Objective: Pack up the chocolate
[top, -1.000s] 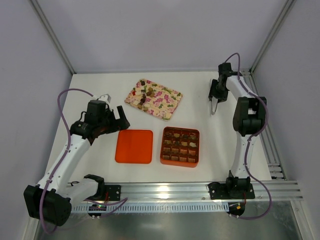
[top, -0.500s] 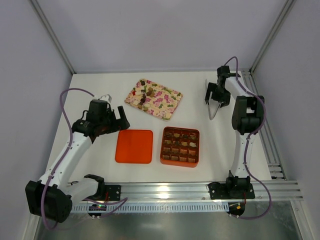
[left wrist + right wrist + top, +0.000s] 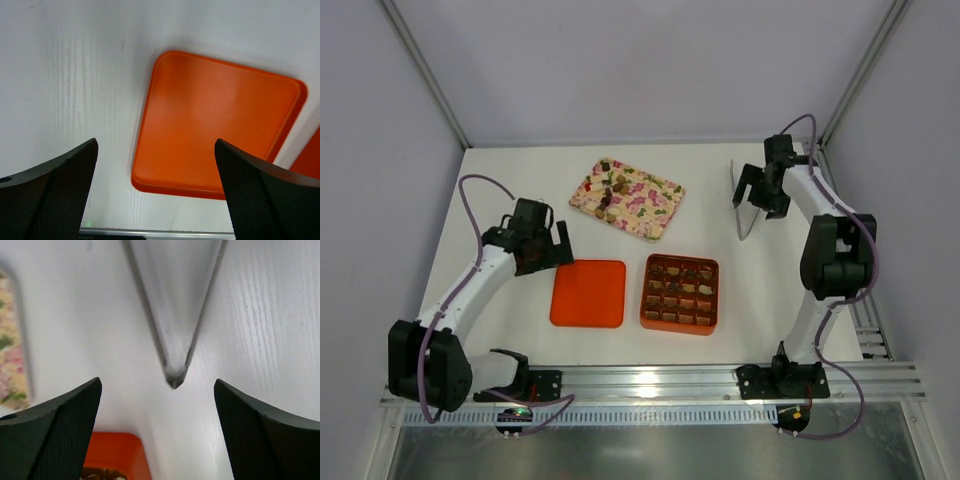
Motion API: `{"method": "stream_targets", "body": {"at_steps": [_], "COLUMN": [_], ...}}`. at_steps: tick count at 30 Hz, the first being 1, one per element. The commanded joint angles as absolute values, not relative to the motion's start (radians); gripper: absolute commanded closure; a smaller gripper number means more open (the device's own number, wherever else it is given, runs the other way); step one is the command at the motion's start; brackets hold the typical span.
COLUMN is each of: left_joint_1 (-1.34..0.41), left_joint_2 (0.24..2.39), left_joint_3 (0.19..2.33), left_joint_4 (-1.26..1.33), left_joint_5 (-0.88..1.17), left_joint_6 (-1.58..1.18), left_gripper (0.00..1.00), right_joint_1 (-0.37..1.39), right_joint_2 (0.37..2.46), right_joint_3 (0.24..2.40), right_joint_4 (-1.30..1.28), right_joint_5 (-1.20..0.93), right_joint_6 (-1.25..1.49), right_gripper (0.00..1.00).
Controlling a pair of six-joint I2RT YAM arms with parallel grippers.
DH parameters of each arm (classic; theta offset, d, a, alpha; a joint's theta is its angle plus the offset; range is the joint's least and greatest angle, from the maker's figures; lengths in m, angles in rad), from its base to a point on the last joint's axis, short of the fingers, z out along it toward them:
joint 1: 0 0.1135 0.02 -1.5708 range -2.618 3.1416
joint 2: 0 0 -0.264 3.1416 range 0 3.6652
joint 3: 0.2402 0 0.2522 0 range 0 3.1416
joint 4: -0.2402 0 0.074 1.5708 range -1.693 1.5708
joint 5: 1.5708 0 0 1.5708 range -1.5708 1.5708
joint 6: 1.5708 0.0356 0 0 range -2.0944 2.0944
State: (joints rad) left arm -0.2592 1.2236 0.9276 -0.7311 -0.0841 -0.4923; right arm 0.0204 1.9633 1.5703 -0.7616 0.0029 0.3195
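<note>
Packing is drawing to its close on the tabletop [image 3: 520, 180]. The right gripper [image 3: 758, 203] is hovering with its jaws standing wide apart over a pair of metal tongs [image 3: 747, 217]; the tongs are lying flat by the right edge, toward the far corner, and nothing is gripping them. The wrist view is showing their closed tip [image 3: 175, 377] in the gap between the two fingers, touching neither.

Most of the chocolate [image 3: 682, 285] is sitting in the cells of the orange box [image 3: 680, 325] near the middle of the near edge. The grid is looking full or close to it, though the cells are too small to count. A few lumps [image 3: 610, 192] are lying on the floral tray [image 3: 665, 195] toward the far edge.

The left gripper [image 3: 546, 255] is hanging empty, jaws spread, just beside the left edge of the orange lid [image 3: 588, 293]; the lid is lying flat, just left of the box and apart from it.

By the look of it, the filling step is ending and the closing step is coming up. The next move is probably asking the left gripper to drop to the lid's rim, pinch that thin lip, and carry the lid rightward to seat it squarely on the box; a flat lid on a flat tabletop is offering little to catch, so the approach is needing to come in low and at the edge.
</note>
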Motion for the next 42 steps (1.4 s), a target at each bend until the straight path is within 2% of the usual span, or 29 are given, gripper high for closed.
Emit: {"method": "stream_targets", "body": {"at_steps": [1,3,4,8,12,21,25,26,27,29,30,42], "left_joint_1": [-0.253,-0.253,-0.250,-0.242,-0.235,-0.181,-0.121,-0.118,-0.115,-0.115,-0.114,-0.112], "left_joint_2": [1.322,1.399,1.428,1.523,1.604,1.750,1.795,1.810,1.819,1.830,1.835,1.726], "left_joint_3": [0.972,0.988,0.995,1.017,1.034,1.060,1.068,1.072,1.074,1.081,1.088,1.101], "left_joint_4": [-0.798,-0.804,-0.811,-0.807,-0.787,-0.735,-0.707,-0.704,-0.703,-0.704,-0.710,-0.761], "left_joint_5": [-0.199,-0.203,-0.190,-0.137,-0.110,-0.006,0.069,0.077,0.087,0.106,0.112,0.161], "left_joint_6": [-0.473,-0.450,-0.436,-0.413,-0.385,-0.307,-0.288,-0.284,-0.281,-0.278,-0.276,-0.276], "left_gripper": [0.05,0.11,0.18,0.30,0.38,0.64,0.71,0.78,0.80,0.89,0.99,1.00], "right_joint_1": [0.101,0.155,0.214,0.314,0.356,0.429,0.434,0.436,0.436,0.437,0.439,0.503], "right_joint_2": [1.731,1.662,1.639,1.551,1.493,1.424,1.405,1.396,1.391,1.381,1.378,1.413], "right_joint_3": [1.507,1.470,1.430,1.306,1.195,1.114,1.092,1.089,1.085,1.074,1.071,1.133], "right_joint_4": [-0.626,-0.615,-0.598,-0.497,-0.433,-0.354,-0.339,-0.341,-0.339,-0.336,-0.334,-0.327], "right_joint_5": [-0.080,-0.083,-0.093,-0.155,-0.205,-0.273,-0.294,-0.295,-0.296,-0.304,-0.307,-0.350], "right_joint_6": [0.371,0.367,0.367,0.391,0.406,0.402,0.396,0.396,0.394,0.388,0.387,0.359], "right_gripper": [0.07,0.07,0.07,0.08,0.09,0.10,0.10,0.10,0.11,0.11,0.10,0.10]}}
